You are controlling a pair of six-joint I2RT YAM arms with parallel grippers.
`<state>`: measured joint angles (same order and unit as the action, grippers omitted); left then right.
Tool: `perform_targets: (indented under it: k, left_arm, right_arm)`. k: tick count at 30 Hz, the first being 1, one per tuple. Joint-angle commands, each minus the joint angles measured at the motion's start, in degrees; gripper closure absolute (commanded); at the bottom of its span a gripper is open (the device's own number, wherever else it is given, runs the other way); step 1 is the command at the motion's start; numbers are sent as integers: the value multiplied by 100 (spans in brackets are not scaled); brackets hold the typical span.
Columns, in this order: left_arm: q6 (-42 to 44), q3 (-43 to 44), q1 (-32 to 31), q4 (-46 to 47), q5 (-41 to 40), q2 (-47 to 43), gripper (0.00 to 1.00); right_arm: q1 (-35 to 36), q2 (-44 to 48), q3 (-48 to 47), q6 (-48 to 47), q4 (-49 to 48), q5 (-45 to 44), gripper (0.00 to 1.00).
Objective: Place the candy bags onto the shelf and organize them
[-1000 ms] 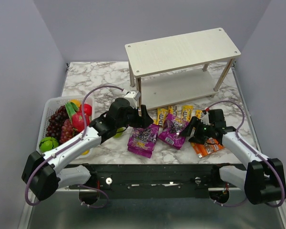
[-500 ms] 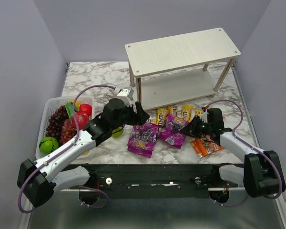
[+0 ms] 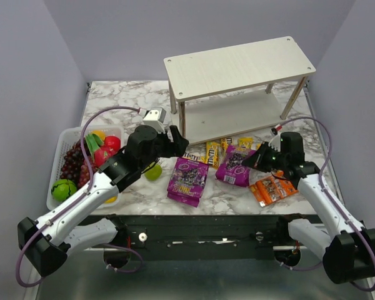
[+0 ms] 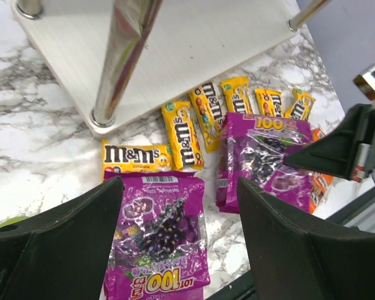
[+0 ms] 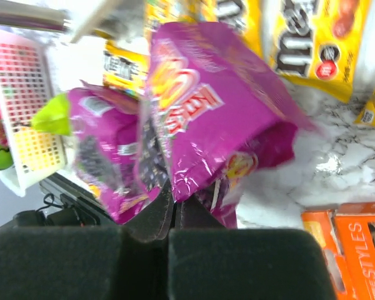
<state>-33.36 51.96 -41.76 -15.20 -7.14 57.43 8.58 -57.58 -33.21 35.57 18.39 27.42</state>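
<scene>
Two purple candy bags lie in front of the shelf (image 3: 237,65). My right gripper (image 3: 259,160) is shut on the right edge of the right purple bag (image 3: 235,166), which is tilted up off the table; in the right wrist view the bag (image 5: 206,112) hangs from my closed jaws (image 5: 178,194). My left gripper (image 3: 178,142) is open and hovers above the left purple bag (image 3: 189,178), which lies flat between the fingers (image 4: 178,187) in the left wrist view. Several yellow packets (image 4: 181,134) lie along the shelf's lower tier (image 4: 175,50). An orange pack (image 3: 272,187) lies below the right gripper.
A white fruit basket (image 3: 55,172) with grapes and other fruit stands at the left. A green fruit (image 3: 153,172) lies on the marble beside the left arm. Walls close in on both sides, and the shelf's metal leg (image 4: 122,56) stands just ahead of the left gripper.
My right gripper has shut on the right purple bag and lifted its edge, drawing it slightly right. The left arm has pulled back and up, its jaws a little wider.
</scene>
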Motion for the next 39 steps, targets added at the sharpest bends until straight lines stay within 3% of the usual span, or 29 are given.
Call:
perform_targets:
  k: [1, 12, 20, 28, 34, 39]
  left_arm:
    - [251, 261, 1, -71, -570, -206, 16]
    - [884, 727, 1, -79, -921, -513, 13]
    - [1025, 1078, 1, -299, -1430, -557, 13]
    - [902, 1465, 1, -686, -2300, -505, 11]
    - [718, 1650, 36, -888, -2459, -426, 11]
    - [682, 1852, 80, -1055, -2520, -268, 10]
  right_arm:
    - [12, 563, -975, -287, 751, 53, 99]
    - [12, 1056, -3242, -525, 1992, -386, 99]
    - [12, 600, -4834, -727, 2204, 272, 99]
    - [12, -637, -6484, -797, 1537, 1362, 99]
    - [65, -1720, -7382, -666, 781, 2276, 99]
    - [162, -3116, -8733, -596, 613, 2794, 99]
